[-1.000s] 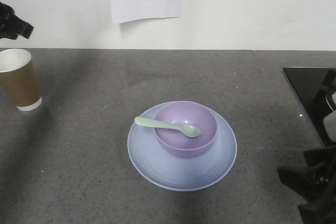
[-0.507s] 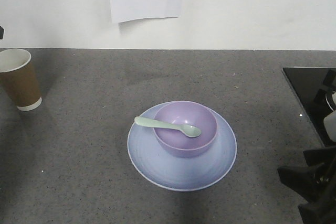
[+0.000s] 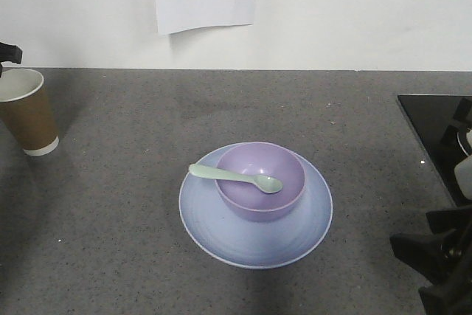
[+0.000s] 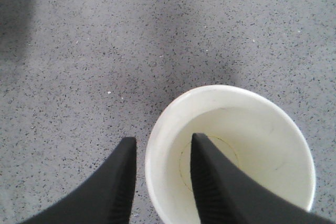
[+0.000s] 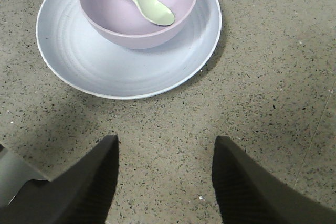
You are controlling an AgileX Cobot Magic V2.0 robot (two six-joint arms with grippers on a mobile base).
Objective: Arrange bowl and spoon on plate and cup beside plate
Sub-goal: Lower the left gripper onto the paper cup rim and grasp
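On the grey speckled desk [image 3: 133, 204], the pale blue plate [image 3: 221, 237] lies near the middle toward the front edge, carrying the lavender bowl [image 3: 259, 181], with the mint-green spoon [image 3: 234, 178] resting across the bowl's rim, scoop inside. The brown paper cup [image 3: 26, 112] stands upright at the desk's left edge, well apart from the plate, and the left gripper [image 4: 160, 182] is still above its rim, its fingers spread narrowly and not visibly pinching the wall. The right gripper [image 5: 165, 174] hovers spread wide over bare desk to the right of the plate, holding nothing.
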